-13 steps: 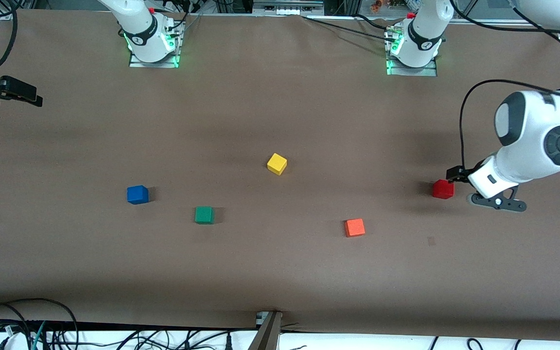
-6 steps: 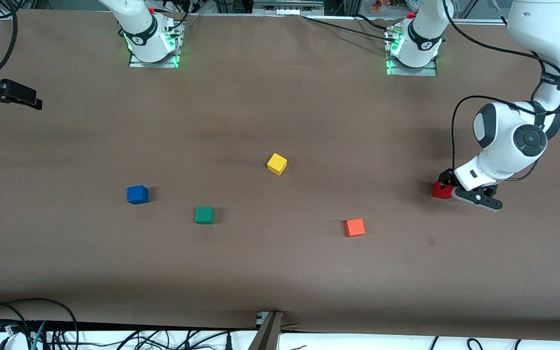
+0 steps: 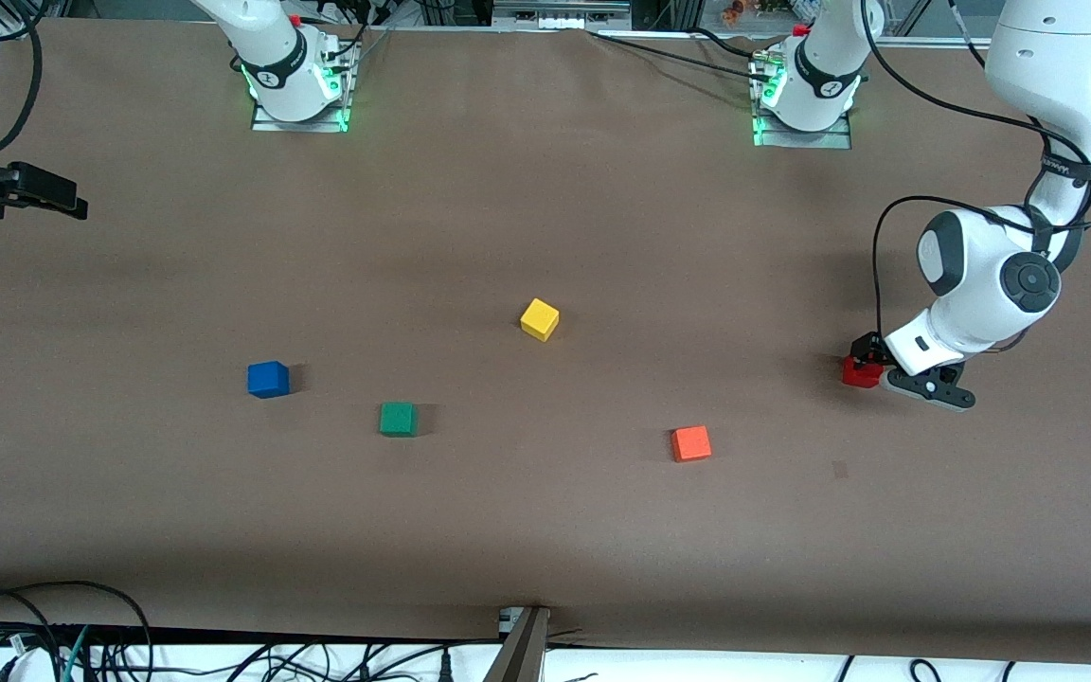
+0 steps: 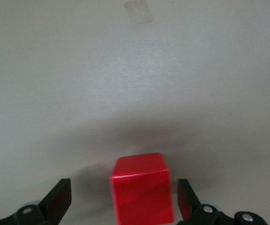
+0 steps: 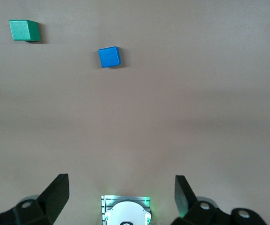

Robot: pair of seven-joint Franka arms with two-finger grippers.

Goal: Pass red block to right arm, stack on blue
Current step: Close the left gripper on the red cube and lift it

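Altogether five small cubes sit on the brown table (image 3: 545, 530): one red block (image 3: 858, 372), one blue cube (image 3: 268, 379), one green cube (image 3: 398, 419), one yellow cube (image 3: 539, 319) and one orange cube (image 3: 690, 443). Two robot arms are present, each with one two-finger gripper.

At the left arm's end of the table, the left gripper (image 3: 872, 360) is low over the red block. In the left wrist view the red block (image 4: 142, 189) rests on the table between the two fingertips (image 4: 60, 200) of the left gripper (image 4: 124, 202), with a clear gap on each side; the fingers are spread wide and touch nothing.

The right gripper (image 3: 34, 194) hangs at the right arm's end of the table, waiting, its fingers also spread apart and holding nothing. The blue cube (image 5: 109, 56) and green cube (image 5: 25, 30) lie well apart from the right gripper (image 5: 121, 197) in its wrist view.

Compared with a second ago, the left arm has swung inward and come down, so its gripper now brackets the red block instead of standing beside it. All five cubes remain where they were, and the right gripper has barely shifted.
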